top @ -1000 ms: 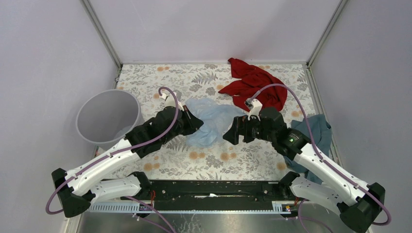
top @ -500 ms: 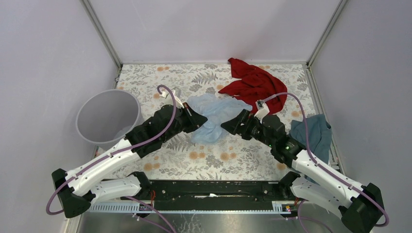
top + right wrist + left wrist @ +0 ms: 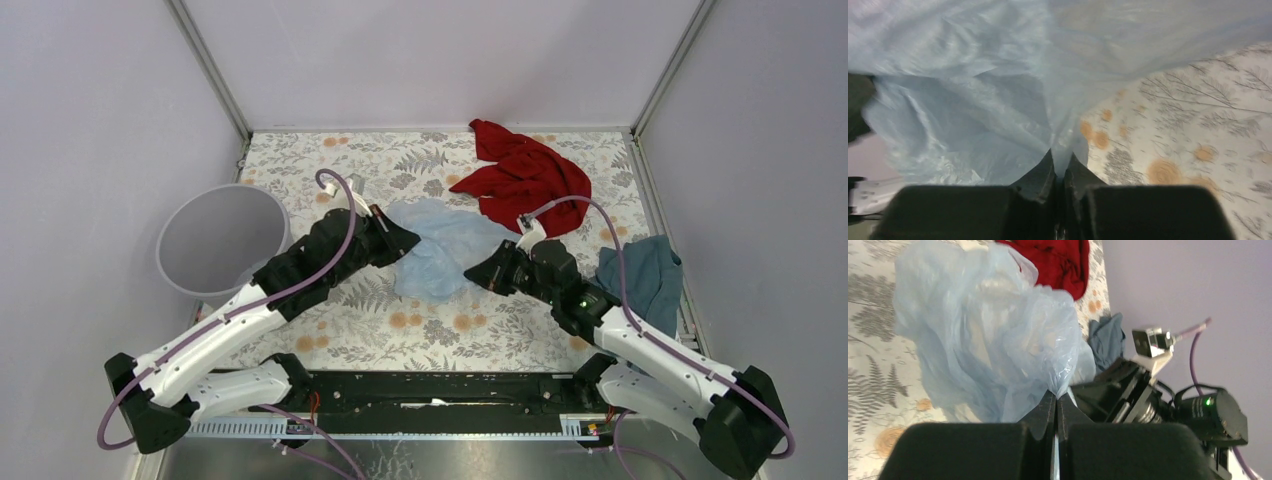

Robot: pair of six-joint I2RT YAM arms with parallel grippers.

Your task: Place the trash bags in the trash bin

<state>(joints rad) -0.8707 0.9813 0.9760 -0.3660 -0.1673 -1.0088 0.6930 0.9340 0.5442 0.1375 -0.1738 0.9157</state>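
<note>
Seen from above, a floral-patterned table (image 3: 330, 165) has a thin, crinkled pale-blue trash bag (image 3: 440, 245) bunched above its middle, with a robot arm reaching in from each side. The left gripper (image 3: 1055, 399) meets the bag at its 9 o'clock edge. In the left wrist view its two dark fingers are pressed together with no gap between them, and a gathered fold of the blue plastic is pinched at their tips while the rest of the bag billows away beyond them. The right gripper (image 3: 1060, 160) meets the bag at about its 4 o'clock edge. In the right wrist view its fingers are likewise closed tight on a twisted pleat of the same plastic, which fans out to fill most of that view. The bag spans the space between the two claws and hangs from them above the table. The light-grey round trash bin (image 3: 215, 240) stands upright at the table's 9 o'clock edge, well apart from the bag, just beyond the left arm. A red cloth (image 3: 520, 175) lies crumpled at 1 o'clock, near the bag's far edge. A dark teal cloth (image 3: 640, 275) lies at 3 o'clock, behind the right arm.
</note>
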